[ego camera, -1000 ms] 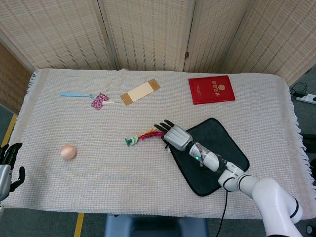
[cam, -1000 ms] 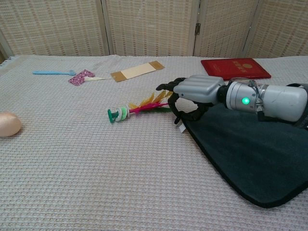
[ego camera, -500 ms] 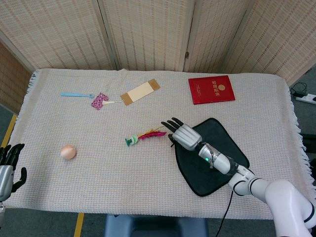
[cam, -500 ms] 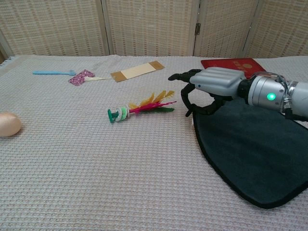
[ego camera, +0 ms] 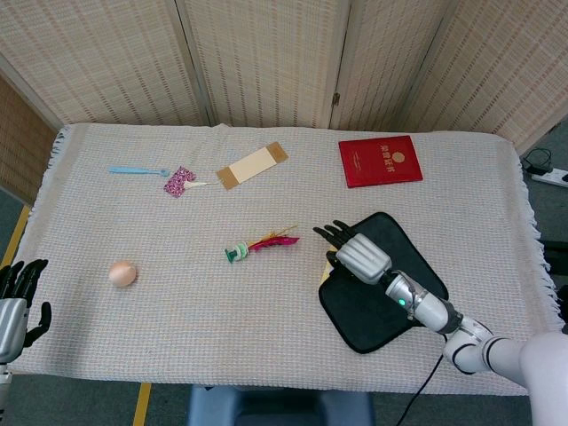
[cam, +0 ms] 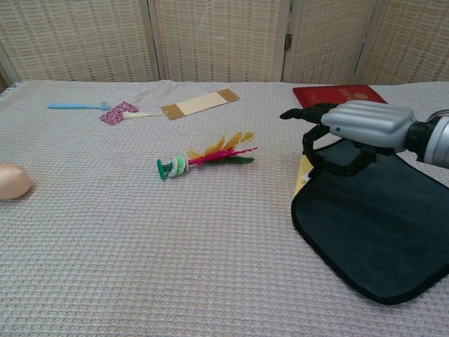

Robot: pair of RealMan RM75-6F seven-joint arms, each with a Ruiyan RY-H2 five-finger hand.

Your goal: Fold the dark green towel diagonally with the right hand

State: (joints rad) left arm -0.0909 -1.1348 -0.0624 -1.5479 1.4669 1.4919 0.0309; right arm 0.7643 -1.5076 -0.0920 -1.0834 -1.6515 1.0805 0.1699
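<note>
While my right hand lifts one corner of the towel, the scene reads as follows, largest item first.

Table: covered by a pale woven cloth (ego camera: pixel 266 337); a folding screen (ego camera: pixel 266 53) stands behind it.
Dark green towel: (ego camera: pixel 390 302) lies on the right half of the table, near the front edge. Its left corner is raised off the cloth and being drawn over the rest, with the yellow underside showing at the lifted edge.
Right hand: my right hand (cam: pixel 358 133) sits over that left corner with the fingers (cam: pixel 316 151) curled down onto the lifted edge, pinching it.
Left hand: my left hand (ego camera: pixel 16 302) hangs off the table's front left corner, holding nothing, fingers apart.
Red booklet: (ego camera: pixel 380 161) lies flat behind the towel, well apart from it.
Cardboard strip: (ego camera: pixel 253 165) lies at the back centre.
Feather shuttlecock: (cam: pixel 203 159) lies on its side, just left of my right hand, not touching it.
Blue spoon: (ego camera: pixel 138 169) lies at the back left, with a small patterned packet (ego camera: pixel 179 181) beside it.
Egg: (ego camera: pixel 122 273) rests on the left side, near the front.
</note>
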